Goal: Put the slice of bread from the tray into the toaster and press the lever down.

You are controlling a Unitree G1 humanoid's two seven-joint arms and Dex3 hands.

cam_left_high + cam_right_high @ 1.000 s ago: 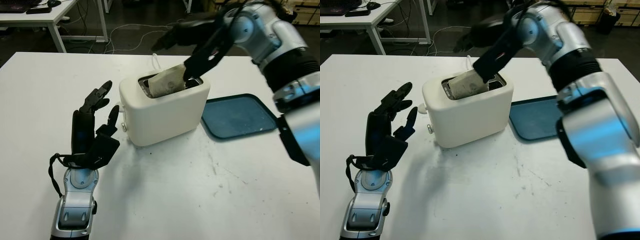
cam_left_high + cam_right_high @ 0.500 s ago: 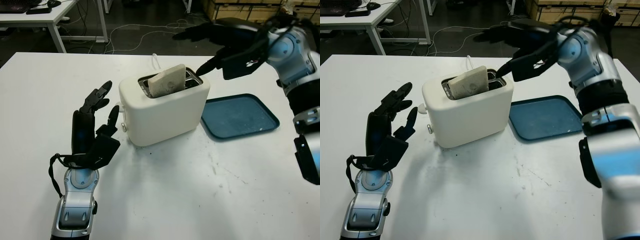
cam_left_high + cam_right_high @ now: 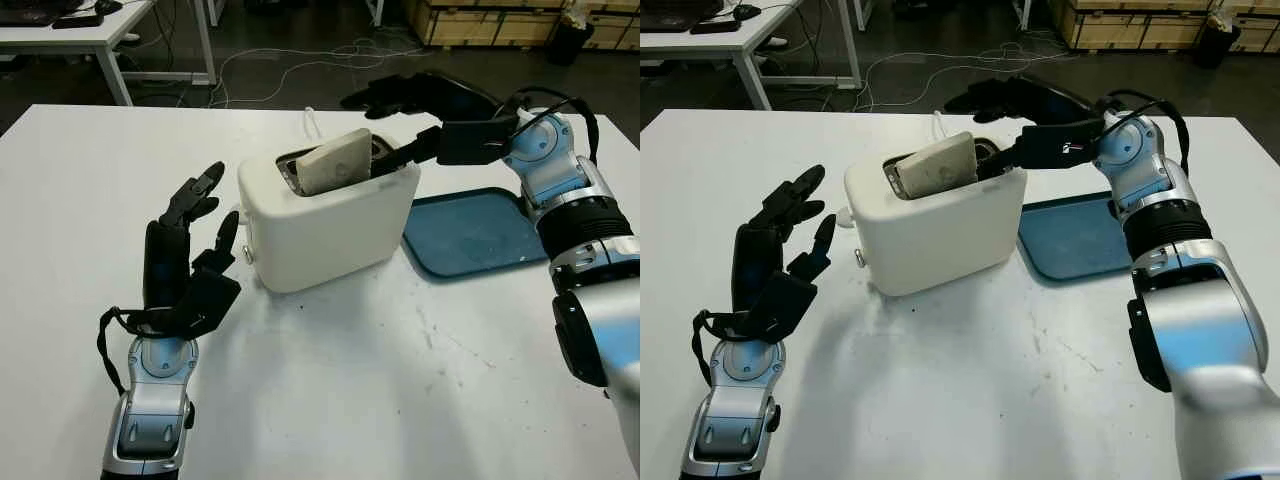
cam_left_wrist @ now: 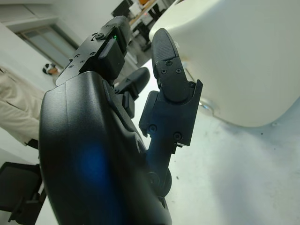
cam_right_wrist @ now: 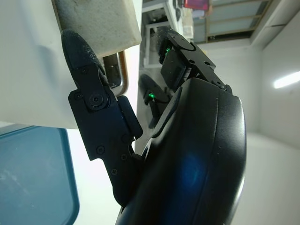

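The slice of bread (image 3: 335,161) stands tilted in the slot of the white toaster (image 3: 330,220), with its upper half sticking out. My right hand (image 3: 375,130) is open just over the toaster's right end. Its thumb (image 5: 79,44) reaches to the slot edge beside the bread, and the fingers (image 3: 385,95) stretch above and behind the slice. The blue tray (image 3: 480,232) lies bare to the right of the toaster. My left hand (image 3: 215,205) is open and upright on the toaster's left, near the small knobs (image 3: 846,215) on that end face.
A white cable (image 3: 311,120) runs off the table's far edge behind the toaster. Other desks (image 3: 100,30) stand beyond the table at the back left. White tabletop (image 3: 380,380) stretches in front of the toaster.
My right hand let go of the bread, swung away to the right, then came back lower to the toaster's right end. The slice stayed leaning in the slot. My left hand has not moved.
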